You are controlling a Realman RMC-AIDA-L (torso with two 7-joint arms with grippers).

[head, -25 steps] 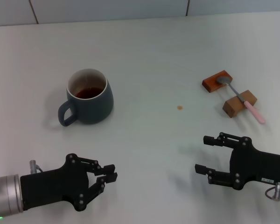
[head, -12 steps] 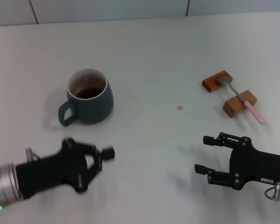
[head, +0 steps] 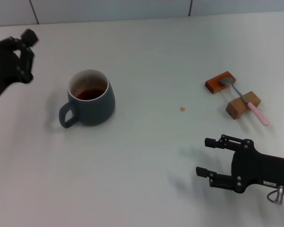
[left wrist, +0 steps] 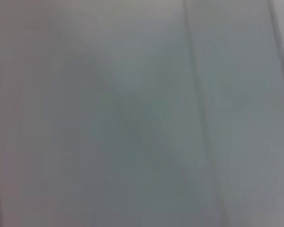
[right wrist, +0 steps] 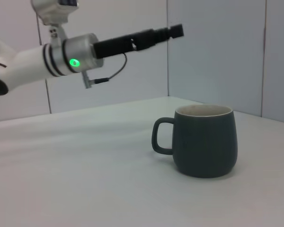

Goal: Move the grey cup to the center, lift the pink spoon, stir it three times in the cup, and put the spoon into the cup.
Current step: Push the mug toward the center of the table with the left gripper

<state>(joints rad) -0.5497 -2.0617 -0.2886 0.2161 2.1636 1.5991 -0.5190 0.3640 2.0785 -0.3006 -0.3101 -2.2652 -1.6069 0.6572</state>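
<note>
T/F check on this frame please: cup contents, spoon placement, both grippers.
1. The grey cup holds dark liquid. True.
2. The pink spoon stands in the cup. False: it lies across two wooden blocks.
3. The right gripper has its jaws open, empty. True.
4. The left gripper grips the cup handle. False: it is raised well clear of the cup.
5. The cup handle points toward the spoon. False: it faces away from it.

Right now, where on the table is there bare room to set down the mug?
The widest bare patch lies between the mug and the two wooden blocks, holding only a small brown spot. The near strip left of the right pincer is also bare. The spoon and blocks crowd the right side.
</note>
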